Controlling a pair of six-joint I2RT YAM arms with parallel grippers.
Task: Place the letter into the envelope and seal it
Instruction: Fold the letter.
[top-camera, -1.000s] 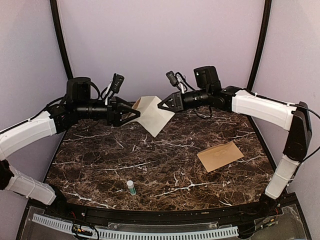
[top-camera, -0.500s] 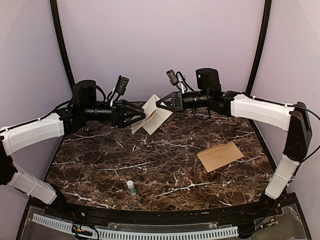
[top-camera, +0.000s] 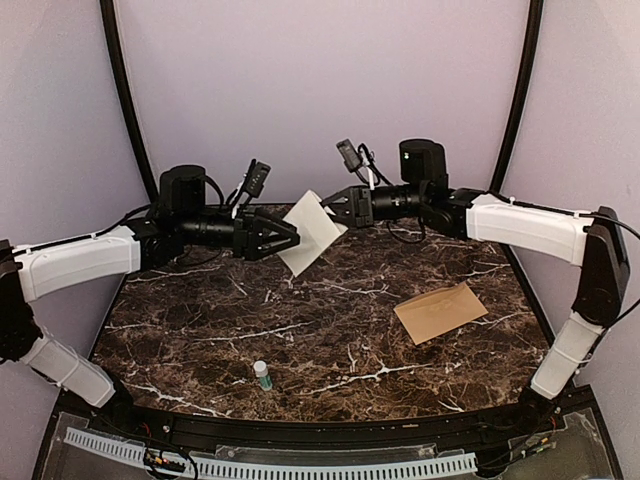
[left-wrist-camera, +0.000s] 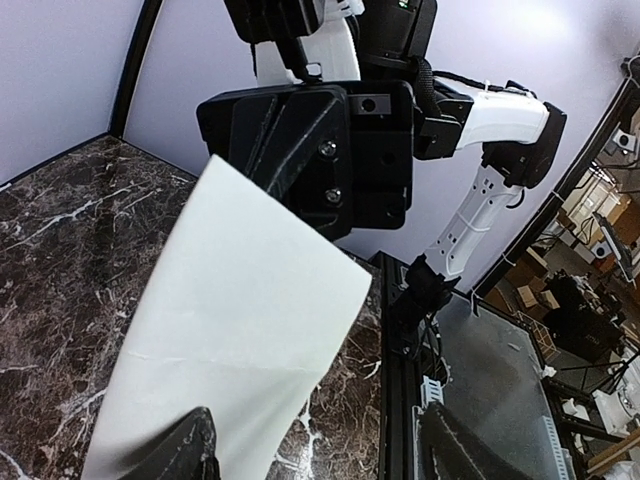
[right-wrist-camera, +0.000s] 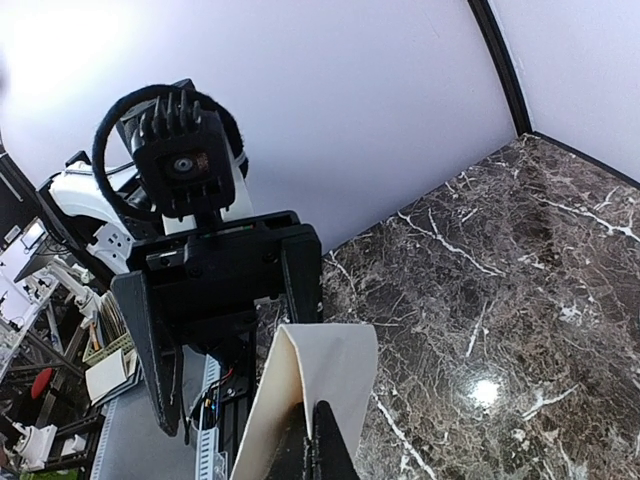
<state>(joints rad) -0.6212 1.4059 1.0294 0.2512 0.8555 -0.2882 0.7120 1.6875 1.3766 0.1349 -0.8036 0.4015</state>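
Marble table (top-camera: 200, 320). Cream letter (top-camera: 312, 232): aloft at the back, pinched in the closed right end effector (top-camera: 325, 204); left end effector (top-camera: 292, 240), fingers apart, beside it. Tan envelope (top-camera: 440, 312): flat on table, right side. Small bottle (top-camera: 262, 375): upright, near edge.

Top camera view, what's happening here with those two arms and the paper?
The right arm's fingers are pinched shut on the cream sheet, holding it in the air above the back of the table. The left arm's fingers stand open around its lower part, not gripping. The tan envelope lies flat on the table to the right, untouched.
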